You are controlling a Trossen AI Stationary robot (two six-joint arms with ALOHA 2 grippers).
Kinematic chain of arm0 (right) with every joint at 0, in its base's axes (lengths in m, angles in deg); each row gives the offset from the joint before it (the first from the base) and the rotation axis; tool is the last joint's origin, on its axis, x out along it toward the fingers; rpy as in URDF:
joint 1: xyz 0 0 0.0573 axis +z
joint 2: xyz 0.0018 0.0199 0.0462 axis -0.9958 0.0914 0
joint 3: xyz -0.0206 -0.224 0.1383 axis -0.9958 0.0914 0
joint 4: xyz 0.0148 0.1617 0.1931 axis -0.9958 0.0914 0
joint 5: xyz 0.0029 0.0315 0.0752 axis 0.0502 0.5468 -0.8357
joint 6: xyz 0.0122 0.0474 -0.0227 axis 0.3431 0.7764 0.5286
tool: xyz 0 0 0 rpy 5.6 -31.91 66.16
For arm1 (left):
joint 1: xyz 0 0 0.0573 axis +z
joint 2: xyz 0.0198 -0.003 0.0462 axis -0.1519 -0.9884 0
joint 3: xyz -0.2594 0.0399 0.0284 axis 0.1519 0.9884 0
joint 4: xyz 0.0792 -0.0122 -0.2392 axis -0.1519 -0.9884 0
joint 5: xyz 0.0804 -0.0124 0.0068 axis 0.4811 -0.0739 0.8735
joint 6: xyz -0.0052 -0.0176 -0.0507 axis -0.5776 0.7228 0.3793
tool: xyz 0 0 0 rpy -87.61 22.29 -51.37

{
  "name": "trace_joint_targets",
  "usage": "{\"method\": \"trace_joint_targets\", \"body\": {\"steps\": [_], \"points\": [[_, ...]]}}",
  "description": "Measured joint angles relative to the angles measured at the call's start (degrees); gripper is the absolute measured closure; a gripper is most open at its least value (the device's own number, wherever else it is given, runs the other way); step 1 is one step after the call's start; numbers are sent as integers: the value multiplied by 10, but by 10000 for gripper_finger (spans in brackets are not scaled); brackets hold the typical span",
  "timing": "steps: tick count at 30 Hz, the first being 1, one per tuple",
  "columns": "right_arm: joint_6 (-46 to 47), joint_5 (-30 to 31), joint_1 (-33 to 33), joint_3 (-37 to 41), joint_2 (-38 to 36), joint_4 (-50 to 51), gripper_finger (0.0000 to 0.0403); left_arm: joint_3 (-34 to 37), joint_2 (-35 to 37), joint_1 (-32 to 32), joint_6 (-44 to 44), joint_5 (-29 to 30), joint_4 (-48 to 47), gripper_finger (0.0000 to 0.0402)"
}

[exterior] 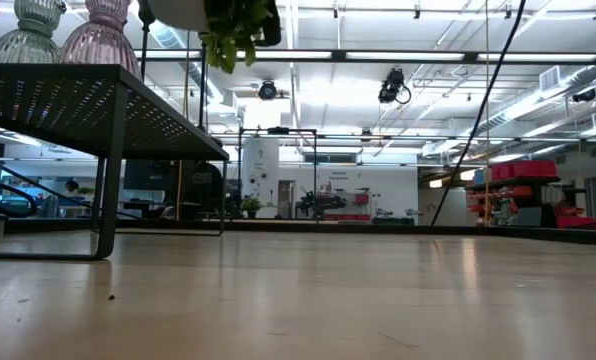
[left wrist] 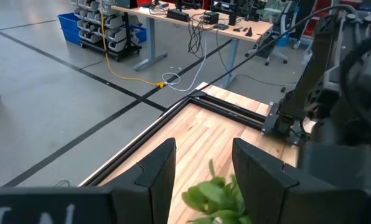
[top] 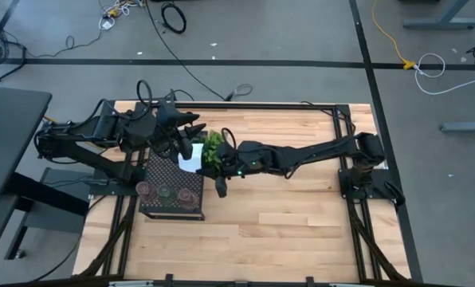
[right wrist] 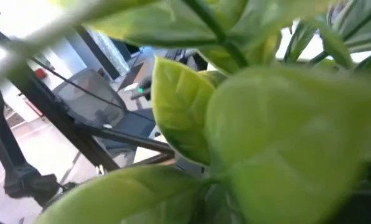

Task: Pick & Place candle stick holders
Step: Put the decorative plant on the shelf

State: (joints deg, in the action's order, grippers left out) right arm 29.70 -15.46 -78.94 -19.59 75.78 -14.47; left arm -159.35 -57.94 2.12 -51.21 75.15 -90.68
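Three squat glass candle stick holders (top: 164, 191), pinkish and pale green, stand on the near end of the black perforated stand (top: 172, 171). All three show in the low view (exterior: 98, 30). The black holders are not in view. My left gripper (left wrist: 204, 171) is open above the stand's far end, with leaves of the green plant (top: 213, 147) showing between its fingers. My right arm reaches in from the right to the plant (top: 229, 163). Its wrist view is filled with leaves (right wrist: 254, 124), which hide its fingers.
The plant's white pot (top: 188, 156) shows high above the table in the low view (exterior: 193, 10); what bears it is hidden. The stand's legs (exterior: 108, 200) rest on the wooden table (top: 301, 215), which has free room at the right and near side.
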Motion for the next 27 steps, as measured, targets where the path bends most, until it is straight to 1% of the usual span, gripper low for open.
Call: {"method": "trace_joint_targets", "body": {"steps": [11, 16, 20, 22, 24, 27], "points": [[35, -34, -13, 0, 36, 27, 403, 0, 0, 1, -13, 0, -5, 239], [39, -23, -16, -2, 37, 38, 403, 0, 0, 1, -13, 0, -9, 239], [28, -40, -17, -44, 38, 52, 403, 0, 0, 1, -14, -10, -14, 239], [10, -39, -13, -80, 37, 100, 403, 0, 0, 0, -14, -17, -19, 239], [-14, -36, -7, -122, 37, 184, 403, 0, 7, 0, -14, -18, -26, 239], [-47, -11, 5, -178, 37, 293, 403, 0, 20, 0, -13, -35, -27, 239]]}}
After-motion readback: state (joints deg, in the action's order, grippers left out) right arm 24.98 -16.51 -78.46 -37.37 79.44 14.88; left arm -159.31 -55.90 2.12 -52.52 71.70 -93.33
